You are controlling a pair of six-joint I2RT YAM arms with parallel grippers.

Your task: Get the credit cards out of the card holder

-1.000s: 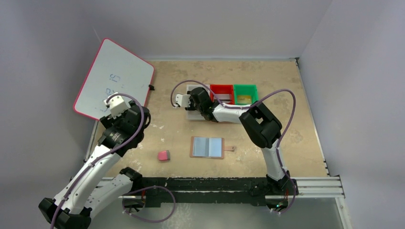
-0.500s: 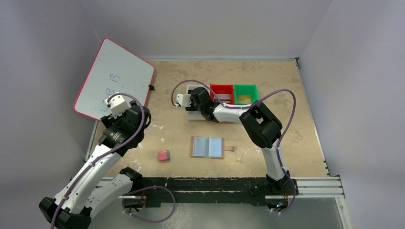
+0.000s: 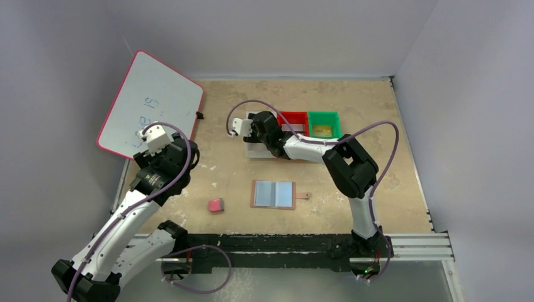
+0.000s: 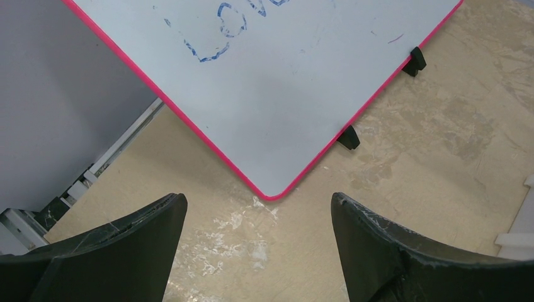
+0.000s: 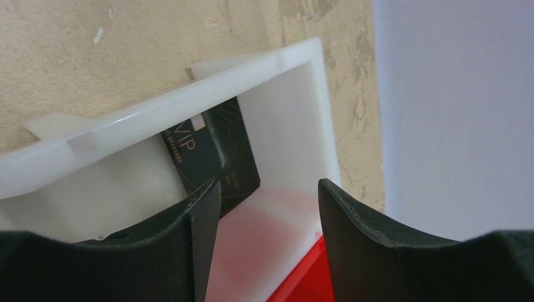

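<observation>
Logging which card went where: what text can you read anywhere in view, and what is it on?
"VIP": pale letters on the black plastic card lying in the white plastic bin. The finer print below it is too small to read.
"Lov...": blue handwriting on the pink-rimmed whiteboard, cut off at the edge of the left wrist view. The overhead view also shows "is".
Tan leather card holder: no readable text.

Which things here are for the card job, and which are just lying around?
For the job:
- card holder, lying open on the table
- black card, lying in the white bin
- right gripper, open over that bin

Just lying about:
- pink eraser
- whiteboard
</observation>
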